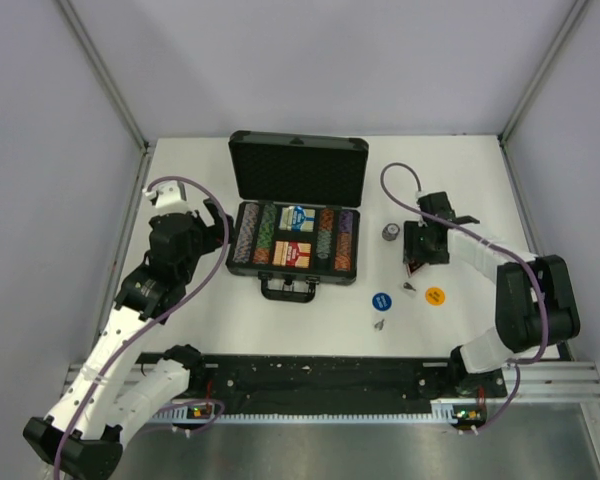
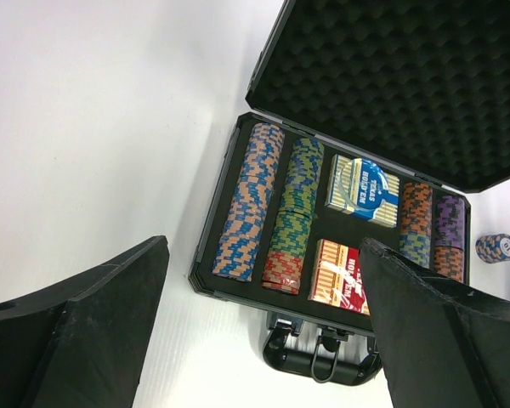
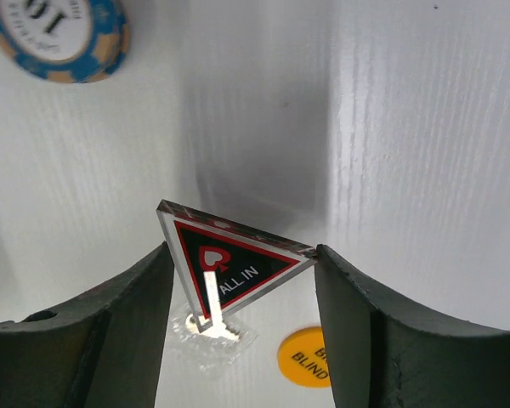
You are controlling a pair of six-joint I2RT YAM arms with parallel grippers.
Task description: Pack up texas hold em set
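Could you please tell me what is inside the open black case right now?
Four rows of chips, a blue card box and a red card box lie in the case. Anything beneath them is covered.

A flat white tabletop [image 1: 280,325] spreads beneath me, evenly lit. Plain pale grey wall panels [image 1: 330,60] enclose it, joined by slim aluminium corner posts [image 1: 107,80]. A black slotted rail [image 1: 320,380] edges my near side.

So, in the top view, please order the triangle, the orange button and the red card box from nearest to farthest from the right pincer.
1. Triangle: between the right pincer fingers.
2. Orange button: just beside it, nearer the arm bases.
3. Red card box: far left, inside the case.
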